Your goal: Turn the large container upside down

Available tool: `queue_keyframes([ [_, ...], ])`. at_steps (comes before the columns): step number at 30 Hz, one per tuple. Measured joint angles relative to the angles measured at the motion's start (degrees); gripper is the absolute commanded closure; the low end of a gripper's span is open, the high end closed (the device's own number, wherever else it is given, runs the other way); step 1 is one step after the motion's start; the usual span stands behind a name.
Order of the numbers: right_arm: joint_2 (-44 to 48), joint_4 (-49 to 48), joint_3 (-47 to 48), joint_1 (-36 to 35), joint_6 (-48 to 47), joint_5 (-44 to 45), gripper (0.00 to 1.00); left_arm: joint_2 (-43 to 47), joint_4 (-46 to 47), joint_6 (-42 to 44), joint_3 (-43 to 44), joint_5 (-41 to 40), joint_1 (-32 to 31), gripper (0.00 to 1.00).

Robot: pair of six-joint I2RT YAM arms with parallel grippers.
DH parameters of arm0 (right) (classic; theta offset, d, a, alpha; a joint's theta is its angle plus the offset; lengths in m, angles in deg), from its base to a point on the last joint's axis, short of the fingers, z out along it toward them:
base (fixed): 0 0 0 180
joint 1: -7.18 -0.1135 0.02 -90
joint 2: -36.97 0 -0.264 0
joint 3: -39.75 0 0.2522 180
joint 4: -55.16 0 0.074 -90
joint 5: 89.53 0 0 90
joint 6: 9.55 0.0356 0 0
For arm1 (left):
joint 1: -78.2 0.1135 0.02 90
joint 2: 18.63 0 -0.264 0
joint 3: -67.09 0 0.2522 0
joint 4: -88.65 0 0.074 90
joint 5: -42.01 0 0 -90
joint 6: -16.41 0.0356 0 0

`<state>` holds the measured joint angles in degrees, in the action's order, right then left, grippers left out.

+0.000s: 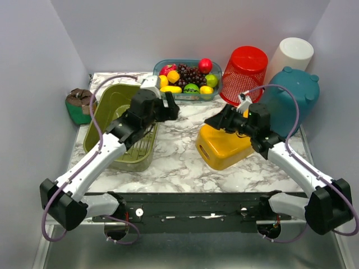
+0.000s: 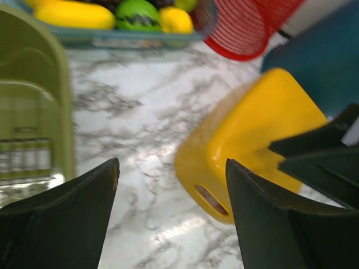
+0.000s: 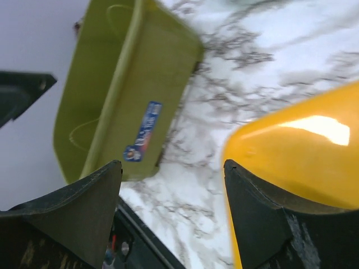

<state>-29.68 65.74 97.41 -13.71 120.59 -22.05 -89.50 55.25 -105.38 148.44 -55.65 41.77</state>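
- A green plastic tub (image 1: 107,106) sits at the left of the marble counter (image 1: 179,162). Only the right wrist view shows the blue sticker (image 3: 143,137) on its side.
- The left gripper (image 1: 173,110) hangs just right of the tub. Its jaws are wide apart with nothing in them.
- A see-through tray (image 1: 196,97) of toy fruit is at the back.
- The yellow container (image 1: 224,154) lies bottom up, a bit right of the middle of the counter. It is a smooth, shiny plastic box with round corners. Its long side runs from near-left to far-right.
- Only the left wrist and top external views clearly show the handle slot (image 2: 212,200) in its near end.
- The right gripper (image 1: 212,120) is at its far left edge, jaws wide, holding nothing.
- A red mesh basket (image 1: 247,67) stands upside down behind.
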Motion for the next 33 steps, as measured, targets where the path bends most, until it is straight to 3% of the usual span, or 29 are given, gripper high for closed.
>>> queue_keyframes([
  [6,-4.1,-3.8,2.1,-8.7,3.3,1.5,0.18,4.4,-6.2,6.1,0.0,-3.9,9.2,0.07],
  [17,-1.3,-3.0,-4.7,-9.4,5.9,9.4,0.15,-9.2,-13.0,14.0,1.4,-4.2,10.2,0.05],
  [20,0.0,-2.9,-5.9,-9.4,6.4,10.3,0.14,-11.6,-13.1,15.3,2.3,-3.4,10.2,0.09],
  [23,0.5,-2.9,-7.0,-9.4,6.5,11.1,0.14,-14.9,-13.4,16.4,4.4,-1.6,10.3,0.19],
  [24,0.7,-2.8,-7.2,-9.4,6.5,11.3,0.14,-16.0,-13.5,16.8,5.2,-1.1,10.3,0.29],
  [27,1.2,-2.7,-7.5,-9.4,6.6,11.9,0.13,-20.6,-14.4,17.8,8.2,0.9,10.3,0.45],
  [29,1.5,-2.7,-7.5,-9.4,6.6,12.4,0.12,-22.8,-14.8,18.3,8.8,2.1,10.2,0.46],
  [32,2.0,-2.7,-7.6,-9.4,6.6,12.9,0.12,-23.7,-16.1,18.2,8.7,3.5,10.2,0.71],
  [33,2.1,-2.7,-7.6,-9.4,6.6,13.1,0.12,-23.7,-16.5,18.3,8.9,4.0,10.2,0.85],
])
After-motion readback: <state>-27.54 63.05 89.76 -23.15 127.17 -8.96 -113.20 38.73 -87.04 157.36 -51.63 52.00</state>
